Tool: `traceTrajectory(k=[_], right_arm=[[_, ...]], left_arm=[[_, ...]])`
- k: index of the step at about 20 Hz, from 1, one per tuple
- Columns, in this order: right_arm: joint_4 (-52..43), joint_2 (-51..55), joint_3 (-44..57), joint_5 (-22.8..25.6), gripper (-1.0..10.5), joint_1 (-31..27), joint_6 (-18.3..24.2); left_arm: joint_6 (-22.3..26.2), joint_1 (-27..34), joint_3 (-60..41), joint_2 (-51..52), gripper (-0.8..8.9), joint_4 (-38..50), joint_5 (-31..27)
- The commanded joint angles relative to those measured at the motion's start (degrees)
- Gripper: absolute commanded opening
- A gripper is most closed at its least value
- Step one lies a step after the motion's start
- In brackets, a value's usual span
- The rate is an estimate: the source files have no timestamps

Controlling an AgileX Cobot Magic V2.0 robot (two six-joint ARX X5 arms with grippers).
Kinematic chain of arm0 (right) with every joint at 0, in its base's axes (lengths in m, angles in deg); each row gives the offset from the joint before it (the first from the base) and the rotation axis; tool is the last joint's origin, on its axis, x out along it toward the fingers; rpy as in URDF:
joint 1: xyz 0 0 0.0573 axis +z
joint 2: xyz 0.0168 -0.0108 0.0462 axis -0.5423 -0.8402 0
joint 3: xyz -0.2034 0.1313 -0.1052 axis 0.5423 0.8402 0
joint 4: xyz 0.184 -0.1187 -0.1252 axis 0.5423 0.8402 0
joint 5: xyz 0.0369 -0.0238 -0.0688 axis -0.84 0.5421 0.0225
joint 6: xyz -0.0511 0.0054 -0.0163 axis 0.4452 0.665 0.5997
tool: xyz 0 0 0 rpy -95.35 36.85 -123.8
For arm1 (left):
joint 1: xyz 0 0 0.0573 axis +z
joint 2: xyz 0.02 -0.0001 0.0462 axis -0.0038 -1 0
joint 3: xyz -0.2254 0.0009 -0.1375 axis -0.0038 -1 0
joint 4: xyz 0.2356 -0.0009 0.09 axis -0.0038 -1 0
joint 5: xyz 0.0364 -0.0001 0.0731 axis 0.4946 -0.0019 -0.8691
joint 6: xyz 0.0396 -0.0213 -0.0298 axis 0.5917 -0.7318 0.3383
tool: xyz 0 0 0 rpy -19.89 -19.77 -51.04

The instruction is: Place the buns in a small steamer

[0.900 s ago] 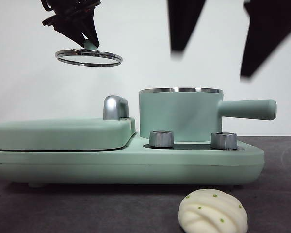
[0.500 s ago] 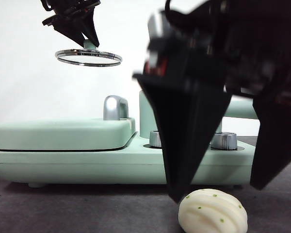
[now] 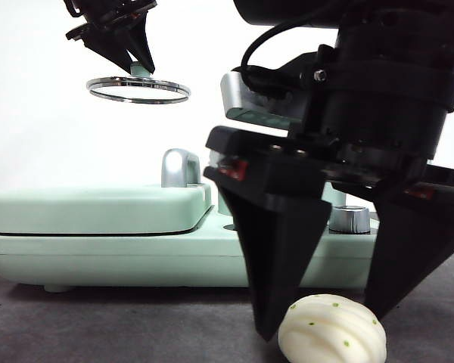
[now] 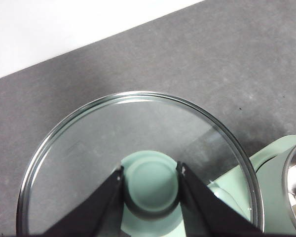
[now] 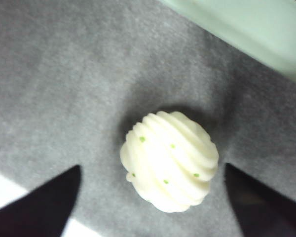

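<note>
My right gripper (image 3: pixel 325 321): jaws spread wide, straddling the pleated bun (image 3: pixel 332 330) on the table (image 3: pixel 136 325) — not touching.
My left gripper (image 3: pixel 140 66): clenched on the lid (image 3: pixel 138 89) knob, held high.

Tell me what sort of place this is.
Probably a lab or test bench staged as a kitchen, not a real one. A mint-green breakfast cooker stands on a bare grey table against a blank white backdrop, with a pleated bun lying directly on the table and two robot arms working over it.

A white pleated bun (image 3: pixel 333 330) with green specks lies on grey table (image 3: pixel 98 325); the appliance (image 3: pixel 98 227) is mint-green.
</note>
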Motion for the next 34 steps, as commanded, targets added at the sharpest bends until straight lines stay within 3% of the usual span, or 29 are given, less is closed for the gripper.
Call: traceTrajectory(k=[1,6,11,15,18,22,25,29,34], right_arm=[[-0.4,-1.0,-0.4,0.3,3.5,0.3,0.3],[-0.3,-2.4,-0.4,0.1,3.5,-1.7,0.2],[-0.9,-3.2,-0.5,-0.1,1.7,-1.9,0.2],[-0.2,-3.1,-2.0,-1.0,1.6,-1.9,0.3],[5.8,-3.0,-7.9,-1.7,1.6,-2.4,1.2],[20.9,-3.0,-23.2,-1.7,1.6,-5.3,5.5],[28.9,-3.6,-35.3,-1.7,1.6,-10.4,11.4],[34.1,-8.4,-49.8,-1.8,1.6,-20.5,19.3],[35.1,-15.5,-58.3,-3.0,1.6,-26.6,23.5]], left_arm=[[-0.4,-0.2,2.4,0.3,0.24,1.5,0.2],[-0.6,-0.2,2.4,0.3,0.24,1.4,0.2],[-0.6,-0.2,2.4,0.3,0.24,1.4,0.2],[-0.6,-0.2,2.4,0.3,0.24,1.4,0.2],[-0.6,-0.2,2.4,0.3,0.24,1.4,0.2],[-0.6,-0.2,2.4,0.3,0.24,1.4,0.2],[-0.6,-0.2,2.4,0.3,0.24,1.5,0.2],[-0.6,-0.2,2.4,0.3,0.24,1.5,0.2],[-0.6,-0.2,2.4,0.3,0.24,1.5,0.2]])
